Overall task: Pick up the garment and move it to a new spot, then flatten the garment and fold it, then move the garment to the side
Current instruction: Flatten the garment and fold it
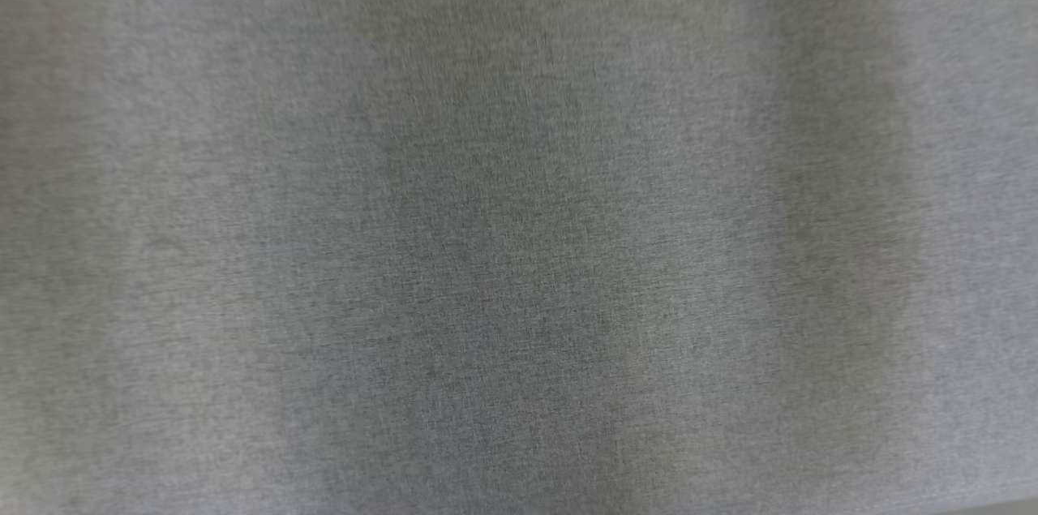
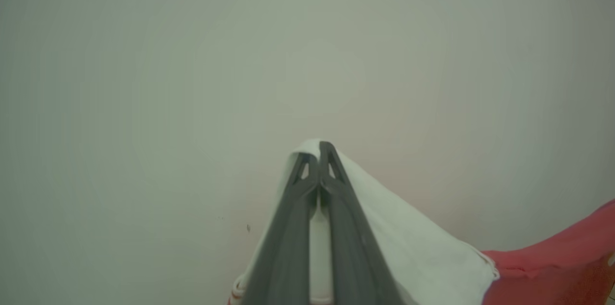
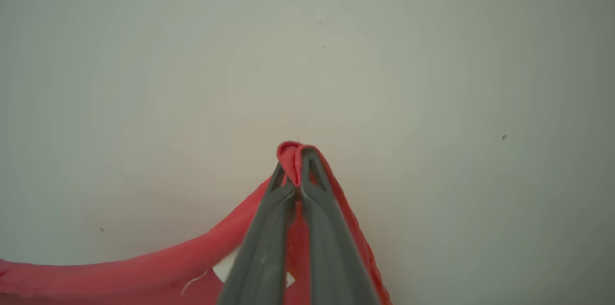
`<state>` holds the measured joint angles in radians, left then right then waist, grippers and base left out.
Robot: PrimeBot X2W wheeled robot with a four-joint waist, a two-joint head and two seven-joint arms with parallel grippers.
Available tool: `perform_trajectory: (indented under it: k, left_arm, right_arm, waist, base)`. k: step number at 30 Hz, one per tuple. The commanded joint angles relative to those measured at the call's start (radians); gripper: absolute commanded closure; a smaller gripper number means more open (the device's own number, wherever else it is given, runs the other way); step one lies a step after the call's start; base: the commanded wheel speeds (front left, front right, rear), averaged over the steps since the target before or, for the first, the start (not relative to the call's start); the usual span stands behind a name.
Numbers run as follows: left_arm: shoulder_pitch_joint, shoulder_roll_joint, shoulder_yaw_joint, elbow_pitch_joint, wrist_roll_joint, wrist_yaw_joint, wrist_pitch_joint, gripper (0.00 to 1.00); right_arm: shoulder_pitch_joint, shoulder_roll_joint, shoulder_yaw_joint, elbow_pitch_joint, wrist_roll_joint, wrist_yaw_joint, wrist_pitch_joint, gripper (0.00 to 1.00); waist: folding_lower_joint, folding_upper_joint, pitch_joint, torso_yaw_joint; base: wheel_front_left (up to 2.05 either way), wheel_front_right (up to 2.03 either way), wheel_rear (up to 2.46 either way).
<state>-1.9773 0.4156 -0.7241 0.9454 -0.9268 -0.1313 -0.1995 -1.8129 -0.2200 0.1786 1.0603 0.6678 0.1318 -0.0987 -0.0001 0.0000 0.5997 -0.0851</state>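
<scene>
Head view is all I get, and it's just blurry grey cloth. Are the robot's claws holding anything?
Observer: Yes. The left claw is shut on a white part of the garment.
Operator: And the other one?
Observer: The right claw is shut on a red fold, seemingly of the same garment.
Operator: What's behind them?
Observer: A plain pale surface lies beyond both claws.

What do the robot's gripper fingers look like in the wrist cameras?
The left gripper and right gripper look alike: each has two long, matte dark grey fingers, wide at the base, tapering to narrow tips, with a small triangular cut-out near each tip. Surfaces are plain.
</scene>
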Motion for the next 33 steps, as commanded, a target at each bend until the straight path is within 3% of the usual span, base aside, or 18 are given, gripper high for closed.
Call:
perform_trajectory:
  k: [1,8,12,17,20,24,27,33]
  left_arm:
    - [0.072,0.027,-0.003,-0.029,-0.031,0.002,-0.017,1.00]
    - [0.406,0.130,0.030,-0.200,-0.097,0.004,-0.064,1.00]
    - [0.576,0.167,0.107,-0.318,-0.099,0.041,-0.067,1.00]
    - [0.924,0.185,0.259,-0.588,-0.071,0.146,-0.065,1.00]
    - [1.145,0.172,0.336,-0.758,-0.044,0.212,-0.065,1.00]
    - [1.464,0.113,0.431,-0.961,-0.007,0.281,-0.066,1.00]
    - [1.623,0.067,0.468,-1.031,0.012,0.298,-0.066,1.00]
    - [1.888,-0.028,0.511,-1.082,0.048,0.290,-0.065,1.00]
  right_arm:
    - [0.074,0.008,0.018,-0.035,0.033,-0.002,-0.006,1.00]
    - [0.417,-0.022,0.082,-0.221,0.169,-0.002,-0.008,1.00]
    - [0.573,-0.050,0.107,-0.312,0.213,-0.002,-0.001,1.00]
    - [0.819,-0.104,0.116,-0.476,0.272,-0.002,0.014,1.00]
    - [0.960,-0.128,0.100,-0.566,0.290,-0.003,0.014,1.00]
    - [1.206,-0.125,0.019,-0.683,0.314,-0.003,0.003,1.00]
    - [1.341,-0.105,-0.036,-0.738,0.316,-0.002,0.008,1.00]
    - [1.582,-0.053,-0.123,-0.808,0.262,-0.002,0.037,1.00]
  waist:
    - [0.0001,0.0000,-0.059,-0.002]
    - [0.0001,0.0000,-0.167,0.004]
    - [0.0001,0.0000,-0.210,0.011]
    - [0.0001,0.0000,-0.260,0.031]
    - [0.0001,0.0000,-0.283,0.038]
    - [0.0001,0.0000,-0.324,0.049]
    - [0.0001,0.0000,-0.345,0.052]
    - [0.0001,0.0000,-0.384,0.052]
  base:
    - [0.00,0.00,0.00]
    - [0.00,0.00,0.00]
    - [0.00,0.00,0.00]
    - [0.00,0.00,0.00]
    - [0.00,0.00,0.00]
    - [0.00,0.00,0.00]
    - [0.00,0.00,0.00]
    - [0.00,0.00,0.00]
